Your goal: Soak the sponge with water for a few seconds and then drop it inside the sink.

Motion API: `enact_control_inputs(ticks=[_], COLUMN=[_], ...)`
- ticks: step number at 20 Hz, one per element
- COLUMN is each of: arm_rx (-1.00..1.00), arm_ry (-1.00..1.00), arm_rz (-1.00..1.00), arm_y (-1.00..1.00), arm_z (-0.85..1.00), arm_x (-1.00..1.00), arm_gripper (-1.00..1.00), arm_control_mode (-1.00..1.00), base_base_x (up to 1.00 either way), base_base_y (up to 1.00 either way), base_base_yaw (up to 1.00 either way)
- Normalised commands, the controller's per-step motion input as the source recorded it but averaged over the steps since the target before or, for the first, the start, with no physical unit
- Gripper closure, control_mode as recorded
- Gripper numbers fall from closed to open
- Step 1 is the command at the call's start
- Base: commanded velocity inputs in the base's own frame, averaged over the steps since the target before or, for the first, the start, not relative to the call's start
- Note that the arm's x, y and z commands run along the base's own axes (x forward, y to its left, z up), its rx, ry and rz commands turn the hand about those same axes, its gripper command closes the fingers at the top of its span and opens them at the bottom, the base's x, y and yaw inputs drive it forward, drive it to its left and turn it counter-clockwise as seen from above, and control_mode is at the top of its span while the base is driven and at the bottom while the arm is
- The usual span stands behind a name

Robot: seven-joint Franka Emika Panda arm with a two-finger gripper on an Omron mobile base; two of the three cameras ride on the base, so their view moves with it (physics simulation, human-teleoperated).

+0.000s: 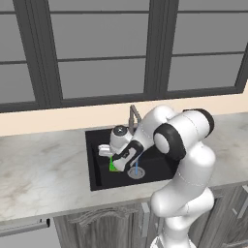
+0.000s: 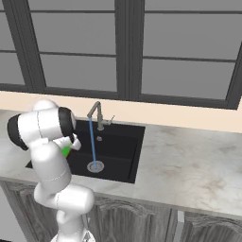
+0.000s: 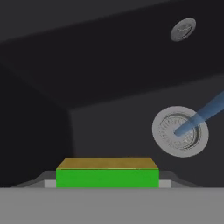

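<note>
You have the gripper clamped on 1 sponge, held over the left half of the sink, clear of its dark walls. 1 stream of water falls from 1 faucet onto 1 drain, to the right of the sponge, apart from it.

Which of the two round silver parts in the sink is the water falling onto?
The larger drain on the sink floor; the water ends on it. The smaller disc on the wall stays dry.
</note>
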Motion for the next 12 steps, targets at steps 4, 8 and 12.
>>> enact_control_inputs(ticks=[4, 8, 12], arm_rx=[0.00, 0.00, 0.00], arm_ry=[0.00, 0.00, 0.00], arm_rz=[-0.06, -0.06, -0.06], arm_y=[-0.01, 0.00, -0.02], arm_z=[-0.26, -0.39, -0.31], arm_x=[0.00, -0.03, -0.02], arm_gripper=[1.00, 1.00, 1.00], arm_control_mode=[-1.00, -1.00, -1.00], base_base_x=[0.00, 0.00, 0.00], base_base_y=[0.00, 0.00, 0.00], base_base_yaw=[0.00, 0.00, 0.00])
